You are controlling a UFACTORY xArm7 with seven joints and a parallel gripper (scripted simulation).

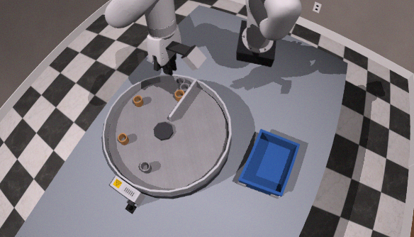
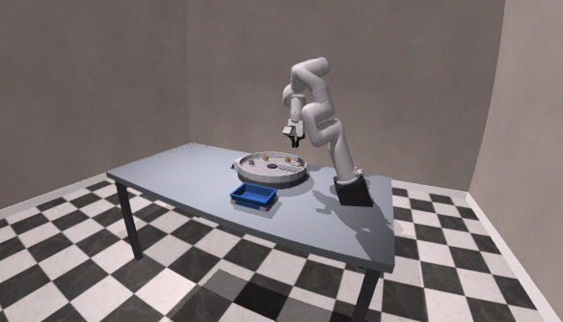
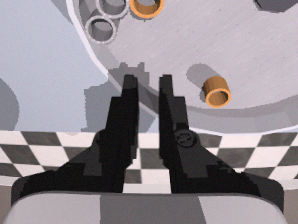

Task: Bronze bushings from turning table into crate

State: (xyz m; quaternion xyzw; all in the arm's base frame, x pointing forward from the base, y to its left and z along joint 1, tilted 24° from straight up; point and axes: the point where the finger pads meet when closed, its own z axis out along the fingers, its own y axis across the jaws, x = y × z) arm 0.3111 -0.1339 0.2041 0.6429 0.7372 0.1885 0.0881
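The round turning table [image 1: 227, 130] [image 2: 270, 174] carries three bronze bushings [image 1: 138, 100] [image 1: 179, 94] [image 1: 122, 138] and three steel bushings, one at the front [image 1: 144, 167] and two [image 1: 181, 81] [image 1: 186, 86] by the far rim next to the divider bar [image 1: 182, 99]. My gripper [image 1: 167, 70] [image 2: 294, 145] [image 3: 148, 93] hangs above the far rim, fingers nearly together with nothing between them. In the wrist view, a bronze bushing [image 3: 147, 2] lies beside the two steel ones [image 3: 112, 2] [image 3: 101, 28], and another bronze one [image 3: 216, 91] lies right of the fingertips. The blue crate [image 1: 278, 138] [image 2: 253, 188] is empty.
A dark octagonal hub [image 1: 163, 130] sits at the table's centre. A small control box [image 1: 124, 189] is at the turning table's front edge. The arm's black base [image 1: 256, 53] stands at the back of the grey table.
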